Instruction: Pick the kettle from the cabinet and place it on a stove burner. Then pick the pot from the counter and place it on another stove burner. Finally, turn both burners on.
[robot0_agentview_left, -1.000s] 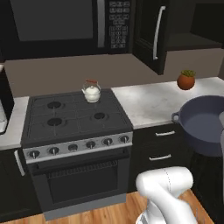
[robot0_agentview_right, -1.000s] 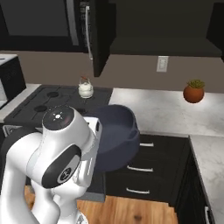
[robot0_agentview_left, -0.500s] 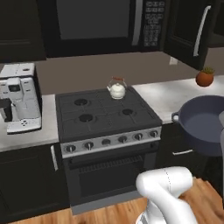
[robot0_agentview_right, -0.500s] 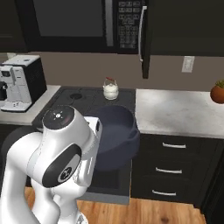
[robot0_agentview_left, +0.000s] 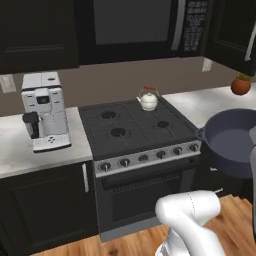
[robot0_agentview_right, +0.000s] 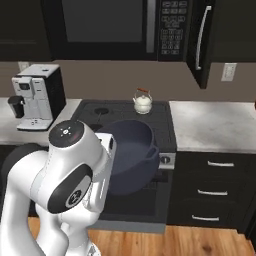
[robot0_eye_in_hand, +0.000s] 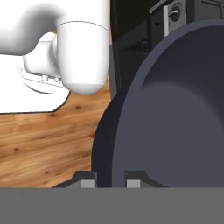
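While held clear of the counter, pot (robot0_agentview_right: 127, 150) carried in front of stove, near edge, above the oven front; not yet set down. Gripper (robot0_eye_in_hand: 110, 178) pinching pot rim, one finger each side of the wall in hand view.

Kettle (robot0_agentview_left: 148, 99) already on far right burner, upright, handle up. Step one judged done. Cabinet (robot0_agentview_right: 200, 40) door open at upper right, silver bar handle visible.

Remaining, by judgement: lower pot onto a free burner (robot0_agentview_left: 118, 132), most likely a near one, well apart from kettle; release; then turn two knobs (robot0_agentview_left: 125, 162) on front panel. No sign of flame at either burner.

Against earlier frames: whole scene shifted right in both base views, so base driven leftward along the counter (robot0_agentview_right: 215, 125). Stove now near centre, coffee machine (robot0_agentview_left: 45, 110) fully in view at left, plant pot (robot0_agentview_left: 241, 84) pushed to right edge. Pot unchanged relative to arm; grip unchanged.
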